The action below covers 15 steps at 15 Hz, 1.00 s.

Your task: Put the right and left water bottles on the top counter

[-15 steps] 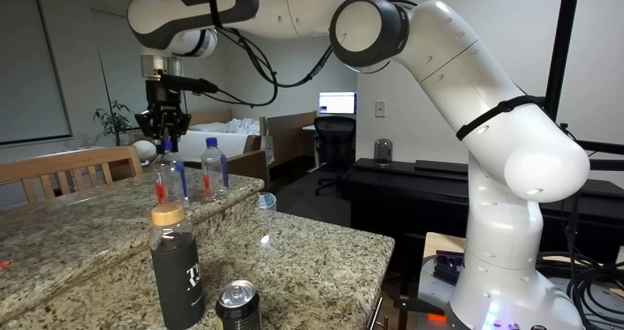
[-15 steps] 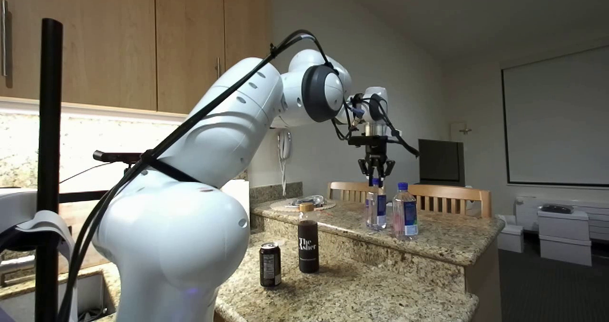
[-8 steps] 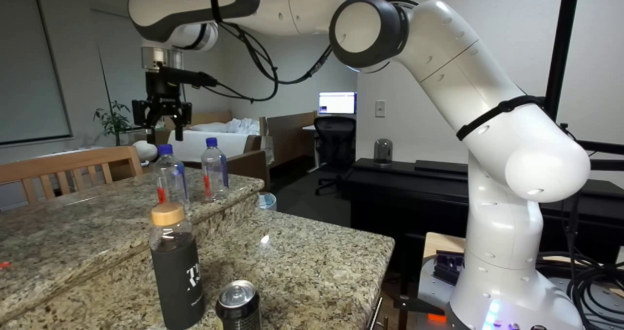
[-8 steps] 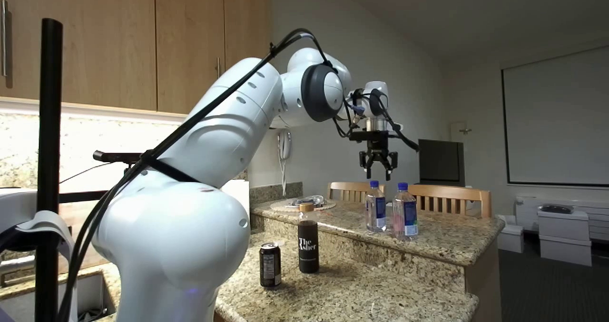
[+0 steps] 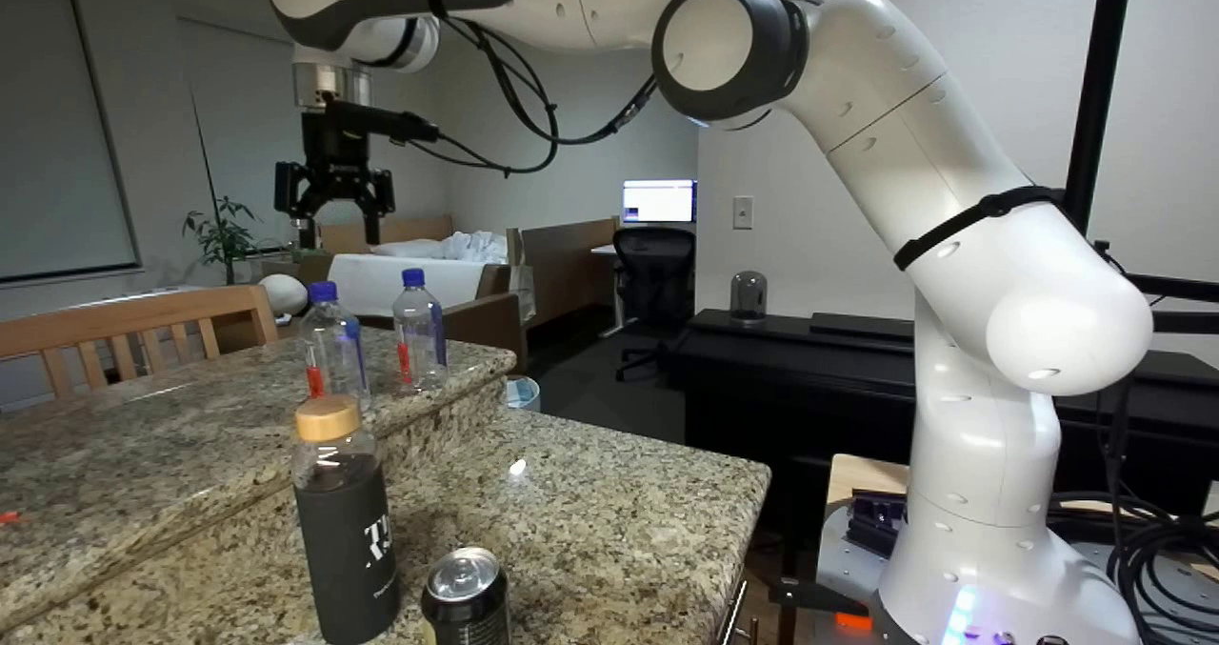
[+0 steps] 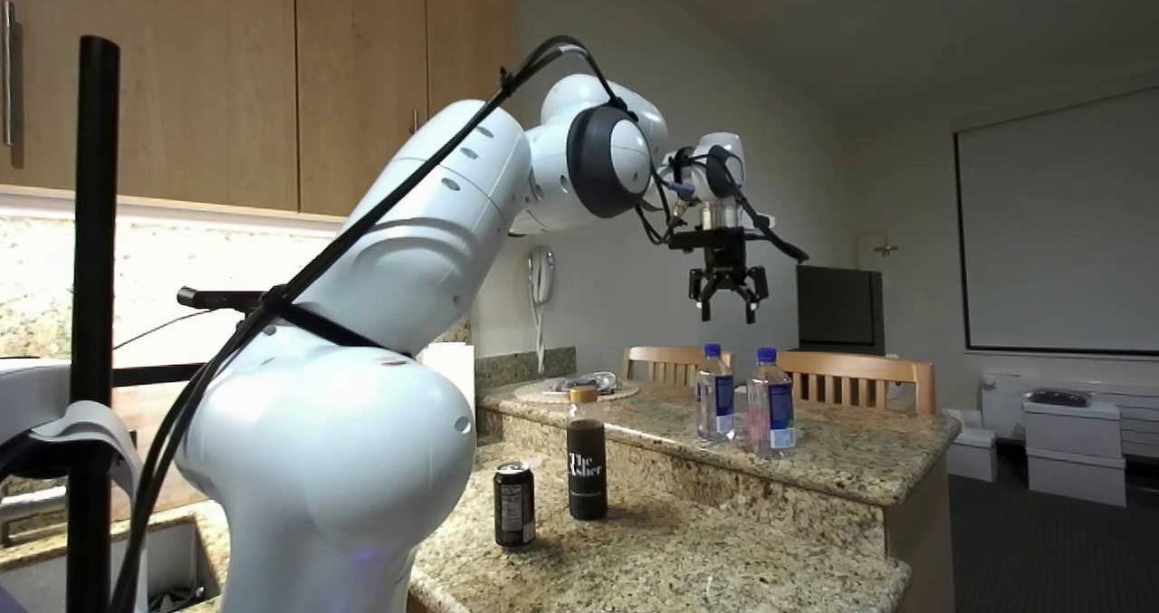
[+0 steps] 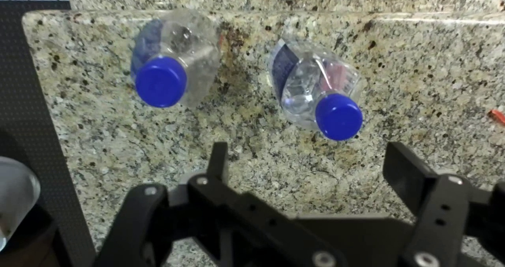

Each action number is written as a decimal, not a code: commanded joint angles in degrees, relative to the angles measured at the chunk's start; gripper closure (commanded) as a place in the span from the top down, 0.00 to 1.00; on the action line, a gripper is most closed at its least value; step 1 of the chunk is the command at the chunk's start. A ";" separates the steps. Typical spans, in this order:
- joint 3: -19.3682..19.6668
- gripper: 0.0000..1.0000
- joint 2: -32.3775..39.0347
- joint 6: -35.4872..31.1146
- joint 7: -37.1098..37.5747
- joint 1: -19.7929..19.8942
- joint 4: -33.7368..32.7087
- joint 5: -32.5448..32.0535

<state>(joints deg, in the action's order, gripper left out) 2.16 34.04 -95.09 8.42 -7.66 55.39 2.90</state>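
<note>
Water bottle (image 6: 715, 397), Robotiq gripper (image 6: 728, 312), second water bottle (image 6: 771, 405): so we saw them, left to right, in an exterior view, both blue-capped bottles upright on the raised granite counter (image 6: 860, 441), the gripper higher, fingers wide apart.

The upper bench (image 5: 190, 426) is glossy, polished stone; the water bottles (image 6: 714, 400) (image 6: 771, 409) are smooth clear plastic, the flask (image 5: 348, 545) matt beneath a wood-like cap (image 5: 328, 418), the can (image 5: 467, 599) shiny metal on top.

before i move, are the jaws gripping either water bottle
No, in an exterior view the jaws stand open, higher than the left water bottle and the right water bottle, touching neither.
</note>
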 commanded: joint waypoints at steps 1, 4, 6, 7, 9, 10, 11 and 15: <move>1.18 1.00 -6.62 5.60 -0.20 0.30 5.30 -1.07; 2.09 1.00 -12.81 9.84 -4.58 1.04 12.31 -1.32; 2.84 1.00 -16.62 11.49 -7.89 1.84 17.29 -1.50; 3.32 1.00 -18.49 11.61 -9.08 2.01 19.85 -1.86; 4.25 1.00 -22.21 10.73 -11.71 2.51 25.26 -2.98; 4.71 1.00 -24.01 9.90 -13.05 2.77 28.04 -3.37; 5.14 1.00 -25.77 9.09 -14.14 2.99 30.77 -3.87; 3.91 1.00 -32.62 4.65 -17.49 6.42 41.65 -5.50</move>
<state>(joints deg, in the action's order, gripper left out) 8.04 8.81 -85.14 -5.79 -4.13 86.00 -0.75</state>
